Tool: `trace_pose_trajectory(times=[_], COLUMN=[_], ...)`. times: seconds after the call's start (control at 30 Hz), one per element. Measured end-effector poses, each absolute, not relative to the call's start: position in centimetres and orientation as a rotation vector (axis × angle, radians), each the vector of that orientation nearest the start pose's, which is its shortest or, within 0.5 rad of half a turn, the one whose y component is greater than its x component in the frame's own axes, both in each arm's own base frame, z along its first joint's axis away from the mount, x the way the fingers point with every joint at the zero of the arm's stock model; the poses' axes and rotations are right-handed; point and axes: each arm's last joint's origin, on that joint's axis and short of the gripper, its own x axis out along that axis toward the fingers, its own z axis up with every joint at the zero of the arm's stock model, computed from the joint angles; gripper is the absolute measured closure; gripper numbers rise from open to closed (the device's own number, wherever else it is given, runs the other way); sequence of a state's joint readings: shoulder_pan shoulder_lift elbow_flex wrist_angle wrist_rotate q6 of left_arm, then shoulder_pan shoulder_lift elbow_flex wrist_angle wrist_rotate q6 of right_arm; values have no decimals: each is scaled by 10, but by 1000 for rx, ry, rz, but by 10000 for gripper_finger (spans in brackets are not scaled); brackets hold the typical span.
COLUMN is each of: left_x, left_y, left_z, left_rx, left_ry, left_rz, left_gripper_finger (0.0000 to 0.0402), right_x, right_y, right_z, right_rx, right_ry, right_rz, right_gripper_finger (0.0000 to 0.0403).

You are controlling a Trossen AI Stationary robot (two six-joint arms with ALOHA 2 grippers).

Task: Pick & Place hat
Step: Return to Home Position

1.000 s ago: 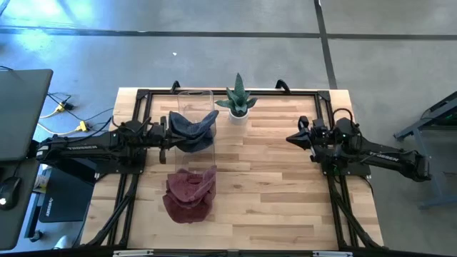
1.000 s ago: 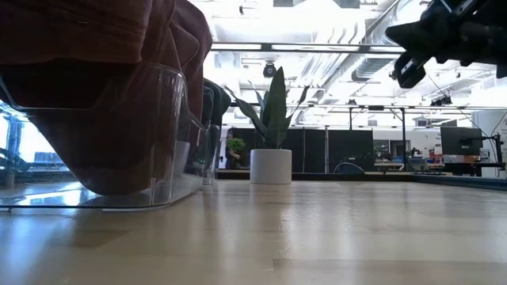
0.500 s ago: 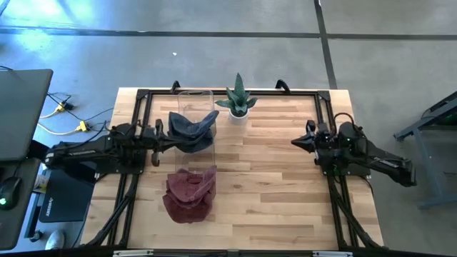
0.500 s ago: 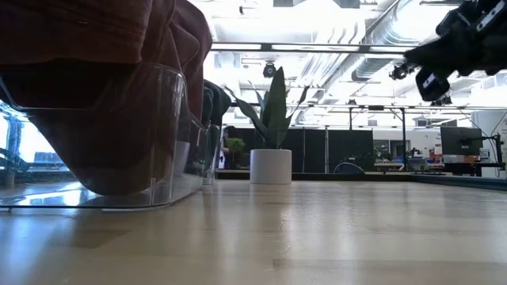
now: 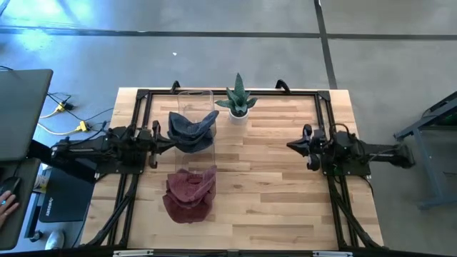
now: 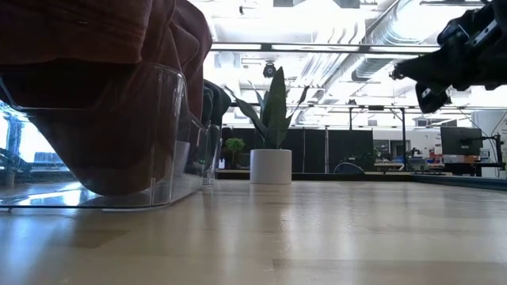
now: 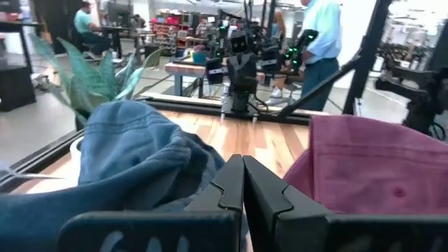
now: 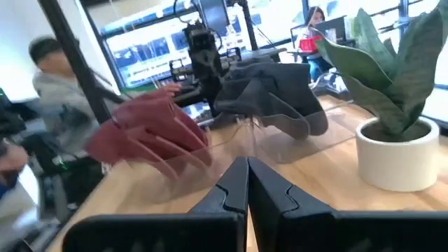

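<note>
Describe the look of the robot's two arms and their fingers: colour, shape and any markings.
Both the left arm and the right arm are dark, slim and jointed. The left fingers and right fingers are black, with angular, stepped edges narrowing to a tip. No markings are legible.

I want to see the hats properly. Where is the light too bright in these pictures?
Low view: ceiling lights glare white, leaving the right gripper a dark shape, and the clear bin around the red cap glints. Right wrist view: bright windows. Left wrist view: gentler light beyond the left gripper. High view: even light; the blue cap shows plainly.
</note>
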State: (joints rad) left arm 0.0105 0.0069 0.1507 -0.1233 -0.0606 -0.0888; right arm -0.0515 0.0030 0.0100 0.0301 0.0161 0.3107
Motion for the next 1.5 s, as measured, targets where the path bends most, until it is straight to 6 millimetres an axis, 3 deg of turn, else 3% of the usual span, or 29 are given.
trace_pose_trajectory(times=[0.27,0.4,0.63,0.83,1.03,1.5], left_x=[95,95,89,91,96,100], left_y=[-7,-12,-12,-11,-14,-14], left_z=[175,174,176,174,170,166], left_rx=[-72,-73,-60,-30,-8,-41], left_ry=[1,14,118,85,-23,16], left_rz=[33,-47,-14,51,-36,0], left_gripper_finger=[401,401,401,401,401,402], right_x=[97,97,97,97,97,96], right_y=[5,7,10,10,11,12], right_z=[170,170,170,170,170,170], right_rx=[201,202,203,207,217,206], right_ry=[-41,-36,-34,-36,-39,-46], right_rz=[-13,13,37,37,41,-4], right_gripper_finger=[403,403,403,403,403,403])
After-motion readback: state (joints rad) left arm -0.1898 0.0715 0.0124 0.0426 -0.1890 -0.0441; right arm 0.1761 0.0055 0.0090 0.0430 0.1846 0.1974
